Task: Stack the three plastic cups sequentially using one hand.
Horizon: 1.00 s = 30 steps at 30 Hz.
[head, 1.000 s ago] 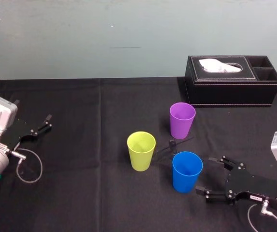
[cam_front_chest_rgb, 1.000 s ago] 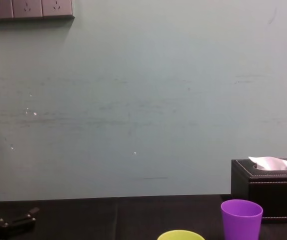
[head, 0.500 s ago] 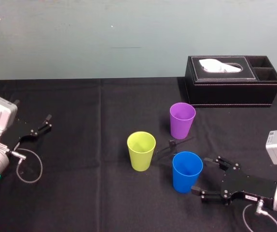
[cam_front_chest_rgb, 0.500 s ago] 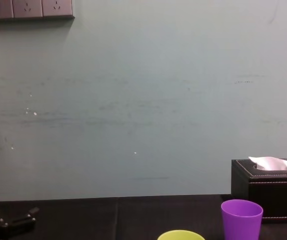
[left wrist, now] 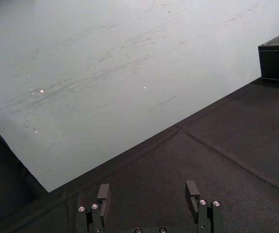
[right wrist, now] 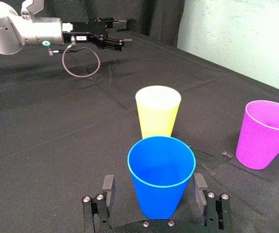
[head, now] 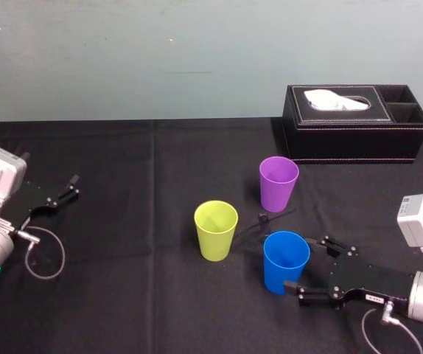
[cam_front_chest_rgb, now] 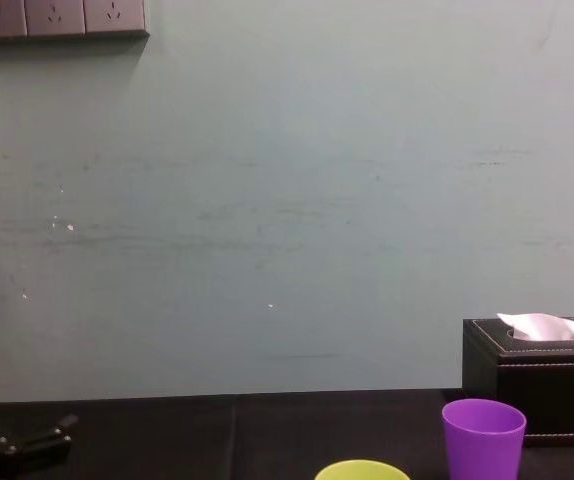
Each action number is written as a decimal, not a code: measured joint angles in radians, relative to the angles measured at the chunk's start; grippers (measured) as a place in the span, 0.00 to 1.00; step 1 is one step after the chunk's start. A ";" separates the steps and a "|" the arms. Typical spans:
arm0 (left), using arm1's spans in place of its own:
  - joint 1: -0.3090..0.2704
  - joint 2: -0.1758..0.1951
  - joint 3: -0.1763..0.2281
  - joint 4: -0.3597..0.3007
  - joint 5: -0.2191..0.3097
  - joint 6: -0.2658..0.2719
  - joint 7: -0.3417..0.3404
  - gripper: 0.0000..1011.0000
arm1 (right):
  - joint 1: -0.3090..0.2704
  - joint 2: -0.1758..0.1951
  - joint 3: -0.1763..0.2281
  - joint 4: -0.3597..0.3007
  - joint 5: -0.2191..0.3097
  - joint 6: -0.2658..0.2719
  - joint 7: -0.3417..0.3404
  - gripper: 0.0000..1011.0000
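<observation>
On the black-draped bench [head: 138, 295], the right tool [head: 299, 263] gapes wide around the blue cup [head: 284, 258], near right. An off-centre squeeze could tip it toward the yellow-green cup [head: 216, 230]. The left tool [head: 70, 187] sits parked and wide, far left.

Right gripper [head: 298, 263]: held low at front right, fingers spread wide.
Left gripper [head: 65, 189]: parked far left, fingers parted.

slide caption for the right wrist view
Open right tool straddling the upright blue cup; yellow-green cup, purple cup and parked left tool beyond.
</observation>
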 joint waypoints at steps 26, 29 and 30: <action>0.000 0.000 0.000 0.000 0.000 0.000 0.000 1.00 | 0.045 -0.041 -0.036 0.031 -0.002 0.016 -0.018 0.99; 0.000 0.000 0.000 0.000 0.000 0.000 0.000 1.00 | 0.051 -0.048 -0.039 0.034 -0.008 0.017 -0.024 0.99; 0.000 0.000 0.000 0.000 0.000 0.000 0.000 1.00 | 0.052 -0.049 -0.040 0.035 -0.009 0.017 -0.026 0.99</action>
